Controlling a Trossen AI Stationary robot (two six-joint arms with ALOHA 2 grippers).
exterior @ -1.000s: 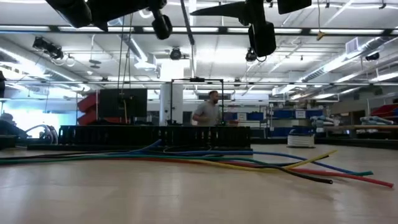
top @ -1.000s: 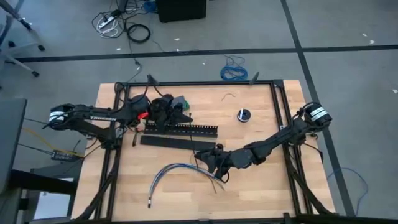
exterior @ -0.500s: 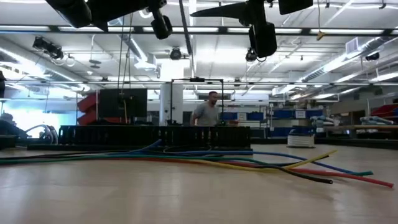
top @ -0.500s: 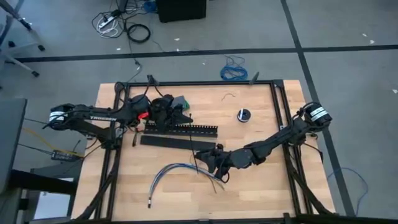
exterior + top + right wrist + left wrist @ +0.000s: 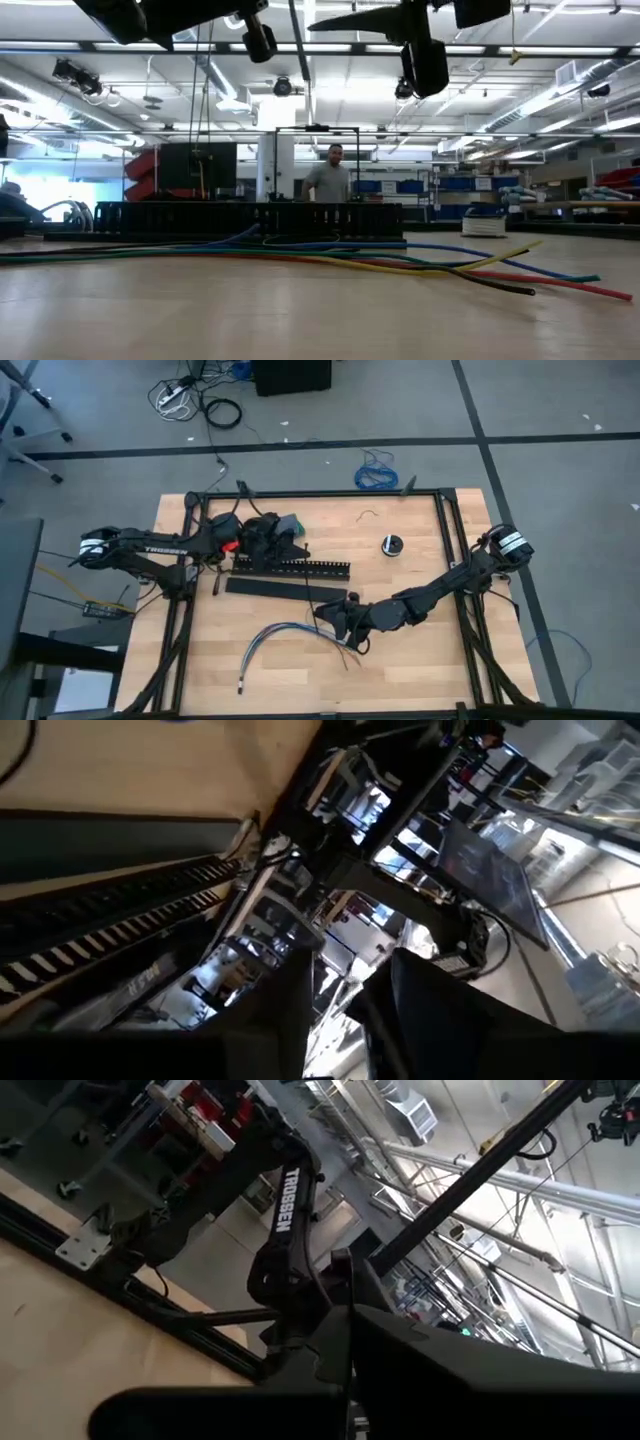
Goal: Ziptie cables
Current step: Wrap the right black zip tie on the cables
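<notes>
1. Your tabletop [image 5: 400, 670] is a pale wood board inside a black frame, with both arms reaching in from its sides.
2. Your right arm stretches from the right edge toward the middle; its right pincer [image 5: 335, 618] sits high over the wood at the right end of the cables. You cannot tell from any view how far its fingers are parted or whether they hold anything.
3. Your left arm lies along the far left part of the board; the left pincer [image 5: 292, 546] is above the slotted channel. Its opening cannot be told either.
4. The black slotted channel [image 5: 290, 567] lies across the far-middle, a flat black strip [image 5: 268, 588] just on its near side.
5. The cables [image 5: 275, 637] lie in a loose arc on the near-middle wood, ends splayed; in the low view they run as coloured strands [image 5: 420, 262] across the board.
6. A small dark round object [image 5: 391, 545] sits well apart, toward the far right.
7. One thin black ziptie [image 5: 311, 598] slants between the flat strip and the right pincer.
8. A person [image 5: 326, 181] stands in the room beyond.
</notes>
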